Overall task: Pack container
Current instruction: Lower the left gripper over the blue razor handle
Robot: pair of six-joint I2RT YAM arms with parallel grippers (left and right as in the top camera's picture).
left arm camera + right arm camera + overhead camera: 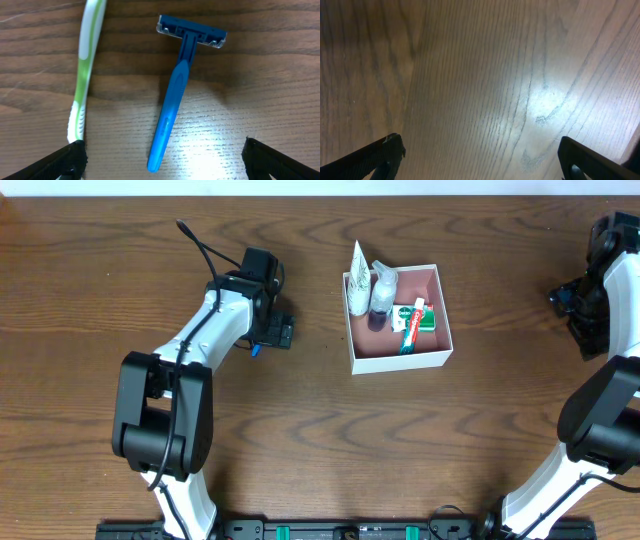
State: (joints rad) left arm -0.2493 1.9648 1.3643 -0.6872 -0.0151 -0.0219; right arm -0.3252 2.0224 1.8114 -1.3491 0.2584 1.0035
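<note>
The container (372, 363), a square white box with a pink inside, sits right of the table's middle. It holds a white tube, a small clear bottle with a purple base, a green-and-white packet and a red-and-white tube. My left gripper (270, 332) is open, low over the table to the box's left. In the left wrist view a blue razor (175, 95) lies between its fingers (162, 160), and a green-and-white toothbrush (86, 70) lies by the left finger. My right gripper (570, 298) is open and empty at the far right, over bare wood (480, 155).
The table is dark brown wood. The left arm reaches from the front left toward the middle. The right arm stands along the right edge. A black rail runs along the table's front edge (350, 530).
</note>
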